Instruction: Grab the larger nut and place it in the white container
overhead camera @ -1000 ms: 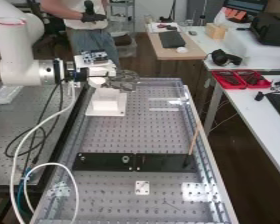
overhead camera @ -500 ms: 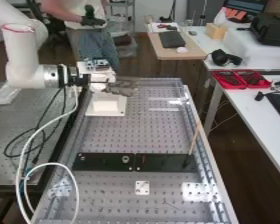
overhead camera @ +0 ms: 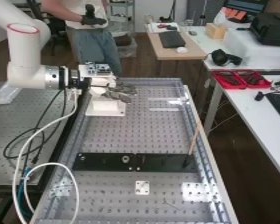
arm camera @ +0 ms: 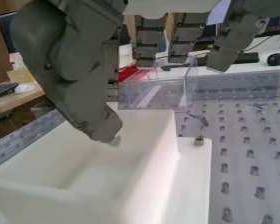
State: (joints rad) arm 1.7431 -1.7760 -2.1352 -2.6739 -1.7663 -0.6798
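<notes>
"What's nearest on the desk (overhead camera: 111, 202)?"

"Well on the near side of the white container (overhead camera: 105, 107), the bearing (overhead camera: 125, 158) stands on a black bar (overhead camera: 97, 163)."

"And the hand (overhead camera: 119, 94)?"

"Above the container's open top, fingers loosely spread. The larger nut? Can't tell where."

"Farther?"

"Red trays (overhead camera: 229, 87) with dark things, beyond the container, rightward."

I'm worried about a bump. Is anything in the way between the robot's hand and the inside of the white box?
Nothing visible is. The hand is right above the white box, which has no lid, and I see no object in between.
</notes>
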